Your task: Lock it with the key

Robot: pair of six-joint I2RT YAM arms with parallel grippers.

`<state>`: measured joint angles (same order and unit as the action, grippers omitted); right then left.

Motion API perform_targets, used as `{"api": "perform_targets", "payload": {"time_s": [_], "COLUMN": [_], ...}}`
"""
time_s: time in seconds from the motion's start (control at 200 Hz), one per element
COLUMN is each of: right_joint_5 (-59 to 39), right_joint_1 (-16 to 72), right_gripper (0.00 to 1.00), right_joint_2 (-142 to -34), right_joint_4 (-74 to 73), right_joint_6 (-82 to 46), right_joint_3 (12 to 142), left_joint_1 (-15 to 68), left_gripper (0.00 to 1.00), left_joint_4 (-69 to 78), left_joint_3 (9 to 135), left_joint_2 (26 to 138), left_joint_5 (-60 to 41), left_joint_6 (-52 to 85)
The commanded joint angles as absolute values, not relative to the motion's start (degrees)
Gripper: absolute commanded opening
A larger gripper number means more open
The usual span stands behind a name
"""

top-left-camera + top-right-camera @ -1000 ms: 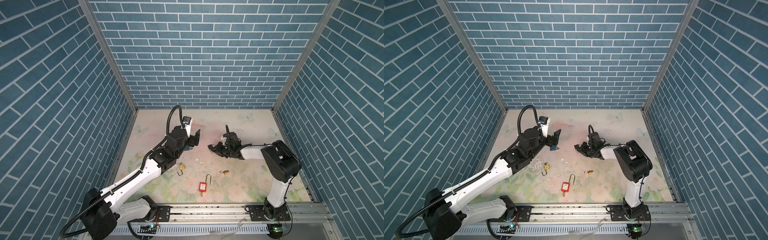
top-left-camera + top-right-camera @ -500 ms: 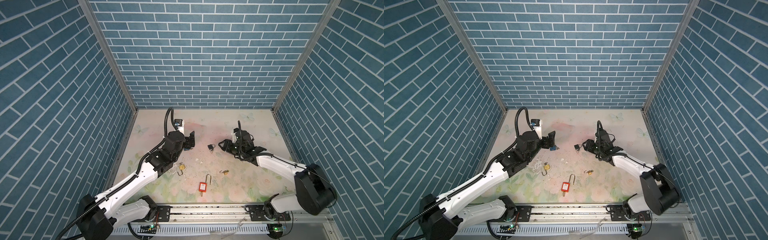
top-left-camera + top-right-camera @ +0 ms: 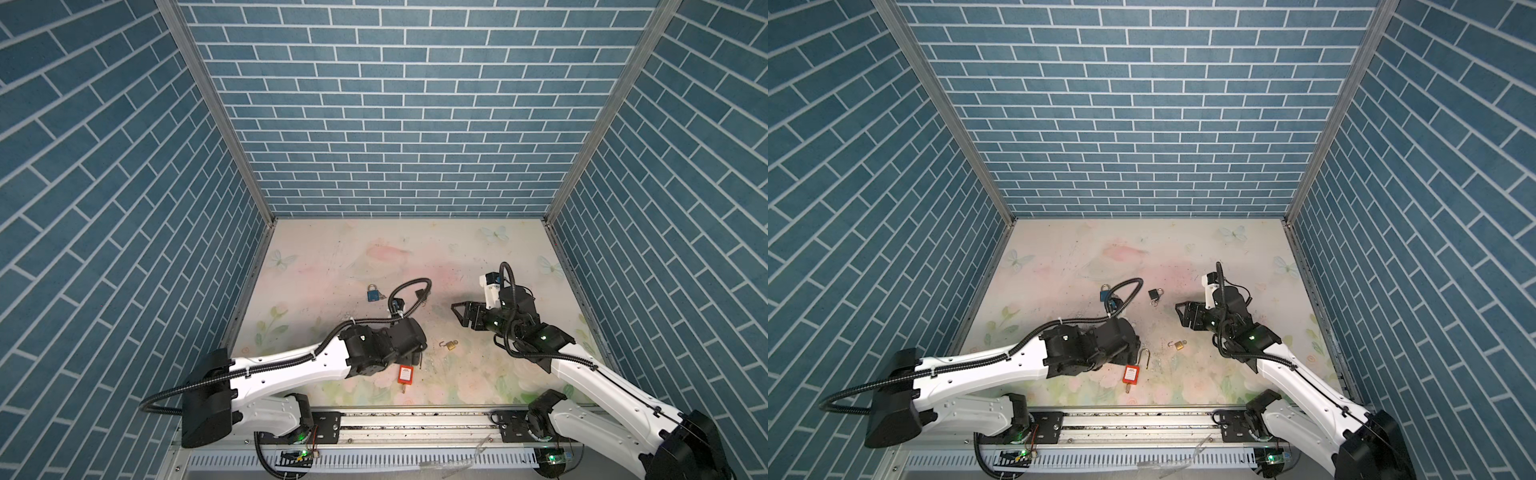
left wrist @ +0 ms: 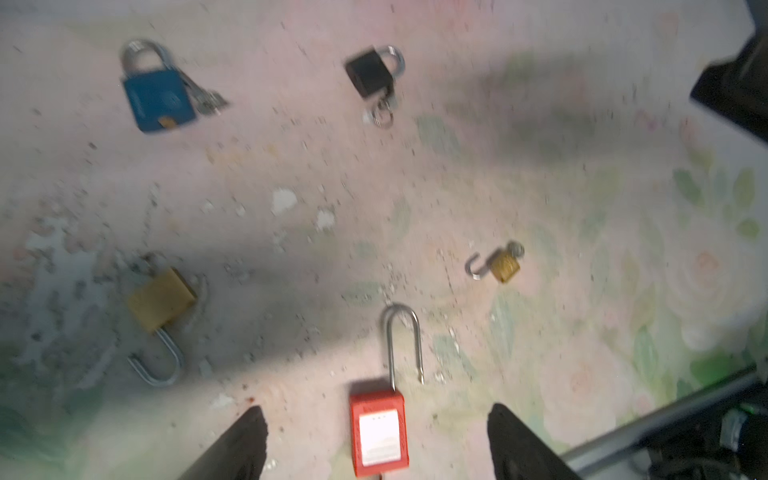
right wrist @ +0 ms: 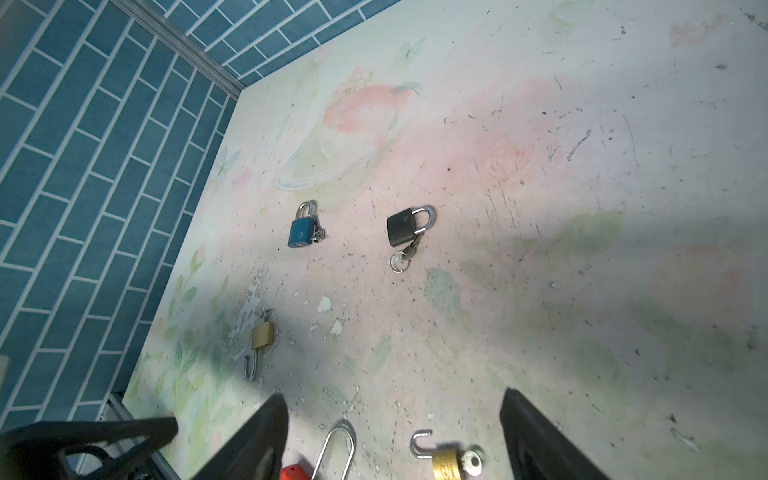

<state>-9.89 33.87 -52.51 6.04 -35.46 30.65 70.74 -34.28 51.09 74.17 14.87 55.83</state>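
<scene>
The left arm has withdrawn frontward. Left gripper (image 4: 378, 411), fingers wide, hovers above the red padlock (image 3: 1130, 374), which lies front-to-back with its open shackle (image 3: 1146, 360) pointing rearward. The black padlock (image 3: 1155, 294) lies farther back, apparently shut. Right gripper (image 5: 395, 397) is wide and empty.

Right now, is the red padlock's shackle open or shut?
Open: one leg of the red padlock shackle ends free, outside the body.

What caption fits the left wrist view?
Open left claw above red padlock, shackle open; blue padlock, black padlock, big brass padlock and small brass padlock lie apart on the flowered table.
</scene>
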Motion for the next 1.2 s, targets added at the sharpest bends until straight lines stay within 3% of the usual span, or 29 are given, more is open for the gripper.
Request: {"api": "perform_targets", "payload": {"time_s": [0.0,0.38,0.705,0.835,1.08,1.15,1.195], "right_joint_5": [-10.4,-12.1,-12.3,-11.3,-10.9,-10.3,-9.9], "right_joint_1": [34.2,34.2,34.1,34.1,34.1,34.1,33.8], "right_gripper": [0.82,0.82,0.82,0.82,0.82,0.82,0.82], "right_joint_2": [-50.5,-50.7,-52.5,-52.6,-55.3,-55.8,-55.9], "right_joint_4": [5.9,6.4,5.2,5.3,6.2,6.9,6.9], "right_joint_6": [-32.4,-29.6,-29.9,-30.0,-30.9,-31.0,-31.0], "right_joint_3": [29.8,30.3,31.5,31.9,34.4,34.7,34.8], "left_joint_1": [75.3,81.8,77.5,76.9,74.1,72.2,71.2], "left_gripper": [0.85,0.76,0.56,0.39,0.37,0.22,0.2], "left_joint_4": [-35.4,-35.5,-31.9,-31.0,-30.4,-28.8,-28.3], "left_joint_3": [48.9,48.6,47.5,47.5,47.2,46.4,46.3], "left_joint_2": [76.6,87.8,90.9,91.6,91.0,89.8,88.6], "left_joint_5": [13.3,18.3,17.3,16.8,16.2,15.6,16.2], "left_joint_6": [65.5,72.7,68.1,66.2,61.6,59.7,58.8]}}
